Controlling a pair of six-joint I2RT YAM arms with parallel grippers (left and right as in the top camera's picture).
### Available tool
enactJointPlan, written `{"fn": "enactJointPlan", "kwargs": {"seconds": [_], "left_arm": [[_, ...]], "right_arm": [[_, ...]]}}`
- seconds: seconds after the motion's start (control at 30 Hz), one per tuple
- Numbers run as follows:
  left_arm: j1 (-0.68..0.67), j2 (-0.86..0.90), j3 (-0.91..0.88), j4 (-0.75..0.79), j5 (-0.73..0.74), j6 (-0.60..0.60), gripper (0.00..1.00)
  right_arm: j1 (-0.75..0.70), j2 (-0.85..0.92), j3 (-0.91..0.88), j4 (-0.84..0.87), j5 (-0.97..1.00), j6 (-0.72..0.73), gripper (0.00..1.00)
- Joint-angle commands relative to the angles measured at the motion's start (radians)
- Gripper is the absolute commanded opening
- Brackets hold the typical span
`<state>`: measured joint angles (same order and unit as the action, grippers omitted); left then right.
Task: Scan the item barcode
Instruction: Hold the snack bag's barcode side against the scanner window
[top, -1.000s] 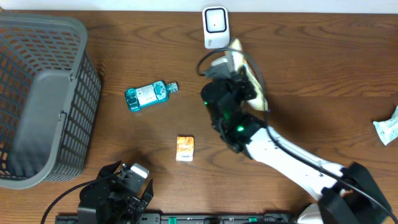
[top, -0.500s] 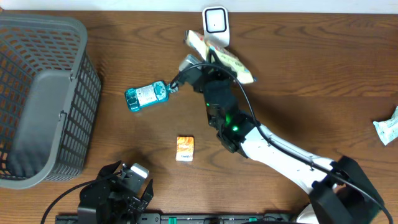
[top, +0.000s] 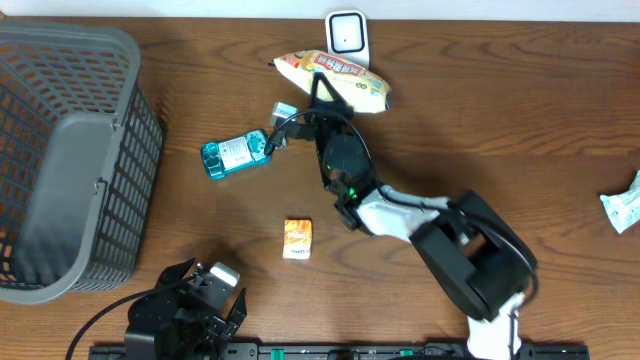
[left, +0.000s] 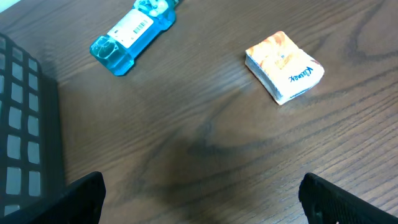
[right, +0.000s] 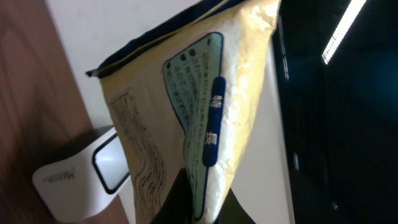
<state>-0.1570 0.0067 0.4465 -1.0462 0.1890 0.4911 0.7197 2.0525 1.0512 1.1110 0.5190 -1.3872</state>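
Clamped on the snack bag (top: 340, 78), the right gripper (top: 322, 98) holds it crosswise just before the scanner (top: 346, 38) at the desk's (top: 500, 150) far edge, perhaps touching.

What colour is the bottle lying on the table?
The bottle is translucent teal-blue with a white label; it shows best in the left wrist view.
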Motion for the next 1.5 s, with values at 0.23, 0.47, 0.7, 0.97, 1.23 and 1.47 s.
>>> {"fn": "enactJointPlan", "kwargs": {"seconds": [0.23, 0.47, 0.7, 0.97, 1.23, 1.47], "left_arm": [[0.004, 0.000, -0.003, -0.011, -0.013, 0.009, 0.99], [0.004, 0.000, -0.003, -0.011, -0.013, 0.009, 0.99], [0.004, 0.000, -0.003, -0.011, -0.014, 0.009, 0.99], [0.004, 0.000, -0.003, -0.011, -0.013, 0.009, 0.99], [0.004, 0.000, -0.003, -0.011, -0.013, 0.009, 0.99], [0.004, 0.000, -0.003, -0.011, -0.013, 0.009, 0.99]], "right_arm": [[-0.073, 0.182, 0.335, -0.150, -0.068, 0.030, 0.01], [-0.123, 0.245, 0.481, -0.258, -0.198, 0.085, 0.01], [-0.172, 0.341, 0.570, -0.257, -0.265, 0.010, 0.01], [-0.173, 0.458, 0.710, -0.226, -0.279, 0.053, 0.01], [-0.161, 0.468, 0.745, -0.307, -0.319, 0.070, 0.01], [-0.161, 0.483, 0.745, -0.363, -0.320, 0.075, 0.01]]}}
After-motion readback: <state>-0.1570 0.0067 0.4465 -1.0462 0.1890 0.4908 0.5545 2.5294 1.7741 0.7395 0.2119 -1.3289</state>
